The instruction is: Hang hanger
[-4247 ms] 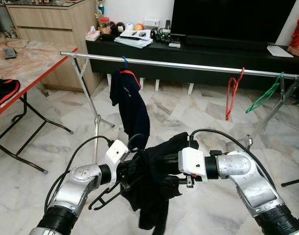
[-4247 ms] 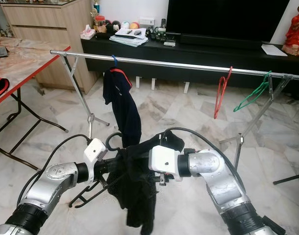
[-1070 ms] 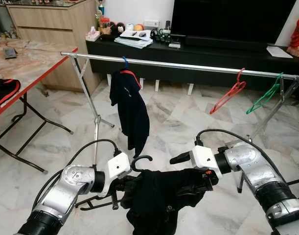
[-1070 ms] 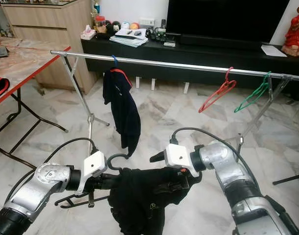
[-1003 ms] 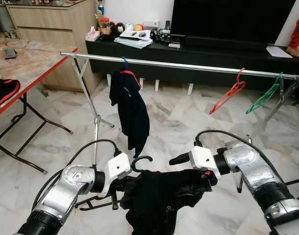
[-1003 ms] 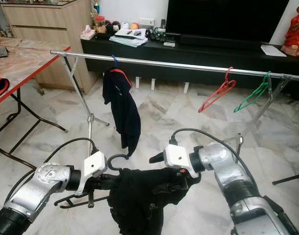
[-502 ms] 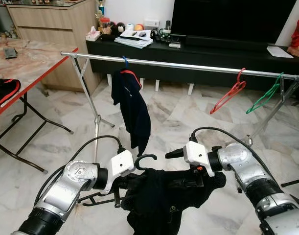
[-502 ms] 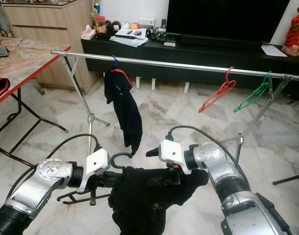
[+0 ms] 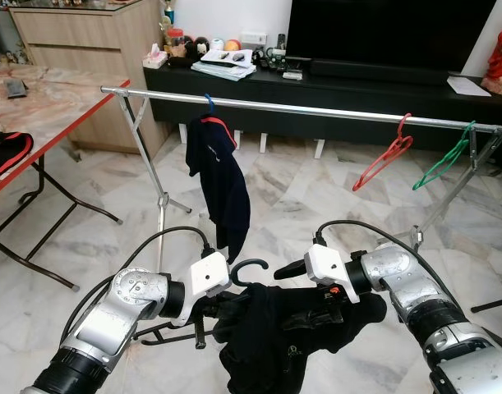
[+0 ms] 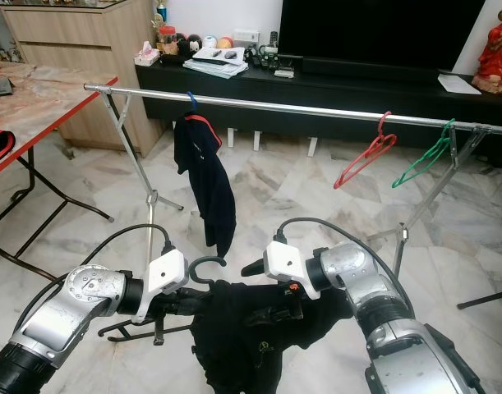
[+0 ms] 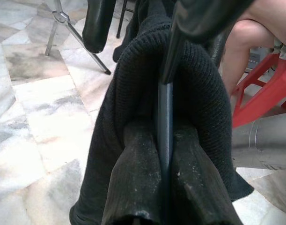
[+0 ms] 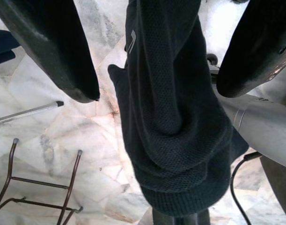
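Drawn nearer together since a second ago: left gripper and right gripper; black garment bunched between.

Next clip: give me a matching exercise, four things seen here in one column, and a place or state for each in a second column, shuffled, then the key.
Things
1. dark shirt
2. red hanger
3. black garment
4. left gripper

Places or states
A. hangs bare on the rail, beside the green hanger
B. fingers shut on a black hanger
C. hangs from a blue hook near the rail's left end
D. draped low between the two arms, with the right gripper's fingers open on either side of it

Pairs: 1-C, 2-A, 3-D, 4-B
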Robot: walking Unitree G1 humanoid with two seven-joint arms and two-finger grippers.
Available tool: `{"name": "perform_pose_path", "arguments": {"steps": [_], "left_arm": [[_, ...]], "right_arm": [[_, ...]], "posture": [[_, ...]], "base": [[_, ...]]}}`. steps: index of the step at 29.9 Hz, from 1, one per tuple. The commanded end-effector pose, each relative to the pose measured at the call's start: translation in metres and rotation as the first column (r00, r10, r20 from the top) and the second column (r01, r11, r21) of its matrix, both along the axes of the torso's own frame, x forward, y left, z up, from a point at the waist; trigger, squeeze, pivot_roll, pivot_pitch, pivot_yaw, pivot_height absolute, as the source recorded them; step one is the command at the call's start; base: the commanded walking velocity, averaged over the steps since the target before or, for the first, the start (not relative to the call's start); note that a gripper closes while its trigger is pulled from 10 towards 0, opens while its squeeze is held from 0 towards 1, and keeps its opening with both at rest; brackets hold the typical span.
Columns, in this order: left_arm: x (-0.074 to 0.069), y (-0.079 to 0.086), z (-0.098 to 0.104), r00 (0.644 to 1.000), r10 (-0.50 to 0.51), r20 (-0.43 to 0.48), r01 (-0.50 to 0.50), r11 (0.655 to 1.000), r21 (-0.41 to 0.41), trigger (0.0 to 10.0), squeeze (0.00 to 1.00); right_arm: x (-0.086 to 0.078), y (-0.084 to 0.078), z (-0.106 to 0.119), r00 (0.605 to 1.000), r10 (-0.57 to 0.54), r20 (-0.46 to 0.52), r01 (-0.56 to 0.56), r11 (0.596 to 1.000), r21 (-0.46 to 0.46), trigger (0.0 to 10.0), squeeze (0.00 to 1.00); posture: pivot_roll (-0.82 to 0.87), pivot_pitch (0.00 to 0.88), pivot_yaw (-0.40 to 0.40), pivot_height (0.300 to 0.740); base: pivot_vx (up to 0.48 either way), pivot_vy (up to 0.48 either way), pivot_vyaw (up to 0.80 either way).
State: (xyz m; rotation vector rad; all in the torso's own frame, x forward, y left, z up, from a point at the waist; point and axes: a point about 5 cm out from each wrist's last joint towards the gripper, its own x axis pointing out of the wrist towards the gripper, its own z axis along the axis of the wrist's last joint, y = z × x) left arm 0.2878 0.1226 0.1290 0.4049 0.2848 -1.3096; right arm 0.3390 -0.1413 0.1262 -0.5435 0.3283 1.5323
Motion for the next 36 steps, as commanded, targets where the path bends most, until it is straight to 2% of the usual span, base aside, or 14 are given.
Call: {"name": "perform_pose_path", "arguments": {"steps": [1,2,3,15,36], "left_arm": [[0.0019,-0.0083,0.0173,0.997,-0.045,0.063,0.047,0.999,-0.023,10.0,0.0],[0.0018,-0.0085,0.0173,0.997,-0.046,0.064,0.048,0.999,-0.023,10.0,0.0],[0.0018,-0.0086,0.0173,0.997,-0.047,0.064,0.048,0.999,-0.023,10.0,0.0],[0.0037,-0.013,0.0186,0.996,-0.049,0.07,0.05,0.998,-0.025,10.0,0.0],[0.0084,-0.0113,0.0266,0.992,-0.038,0.117,0.041,0.999,-0.02,10.0,0.0]], "right_arm": [[0.0033,0.003,0.0042,1.0,-0.006,0.006,0.006,1.0,0.001,4.5,0.0],[0.0044,0.0038,0.0045,1.0,-0.022,0.007,0.022,1.0,0.009,4.5,0.0],[0.0043,0.0039,0.0046,1.0,-0.021,0.003,0.021,1.0,0.012,0.0,0.0],[0.0038,0.0022,0.005,1.0,-0.009,-0.022,0.009,1.0,0.012,0.0,0.0],[-0.0011,0.001,-0.0021,0.996,0.03,-0.082,-0.033,0.999,-0.029,0.0,0.0]], "posture": [[0.07,0.074,-0.044,0.74],[0.07,0.074,-0.044,0.74],[0.07,0.074,-0.044,0.74],[0.07,0.077,-0.047,0.74],[0.07,0.077,-0.053,0.74]], "base": [[0.0,0.0,0.0],[0.0,0.0,0.0],[0.0,0.0,0.0],[0.0,0.0,0.0],[0.0,0.0,0.0]]}}
